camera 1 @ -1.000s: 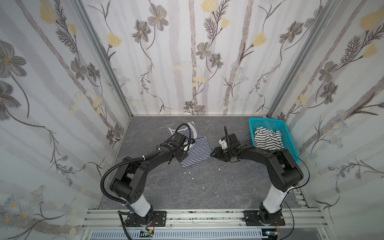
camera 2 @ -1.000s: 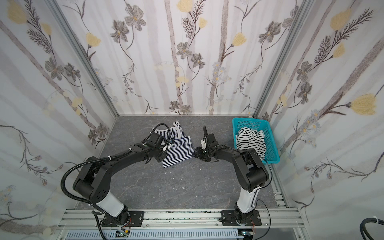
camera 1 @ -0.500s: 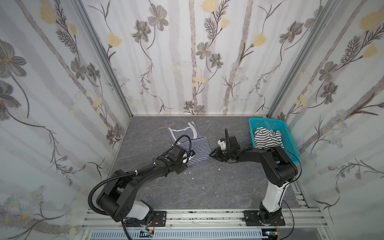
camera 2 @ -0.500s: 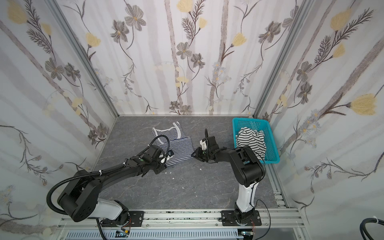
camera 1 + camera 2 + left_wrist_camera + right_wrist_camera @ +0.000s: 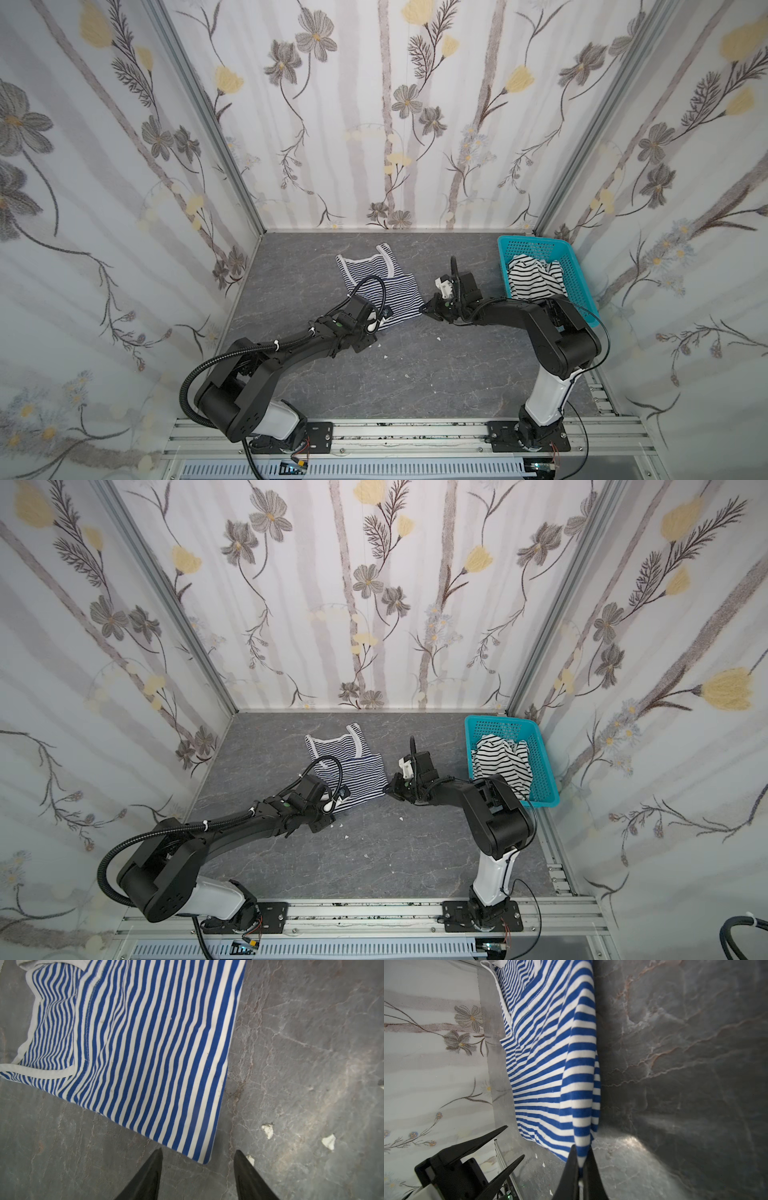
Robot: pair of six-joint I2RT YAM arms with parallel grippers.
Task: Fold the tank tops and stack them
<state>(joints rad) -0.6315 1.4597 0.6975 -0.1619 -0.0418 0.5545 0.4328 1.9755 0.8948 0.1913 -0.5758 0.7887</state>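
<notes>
Tank tops, you have two: fine-striped top (image 5: 403, 295) pinched at its corner by right claw (image 5: 581, 1147); wide-striped top (image 5: 532, 278) in one turquoise basket (image 5: 536, 245); left claw (image 5: 198, 1150) parted, empty.

Fine-striped top (image 5: 403, 295): dense navy-and-white stripes, white trim. Wide-striped top (image 5: 532, 278): white, spaced black stripes. Basket (image 5: 534, 247): turquoise, perforated. Table (image 5: 436, 374): dark grey, pale marble veining. Walls (image 5: 374, 104): whitish, grey stems, grey and yellow flowers.

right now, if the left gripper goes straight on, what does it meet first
Probably the near corner of the navy top, lying just ahead of the open left gripper; its height over the table is unclear.
</notes>
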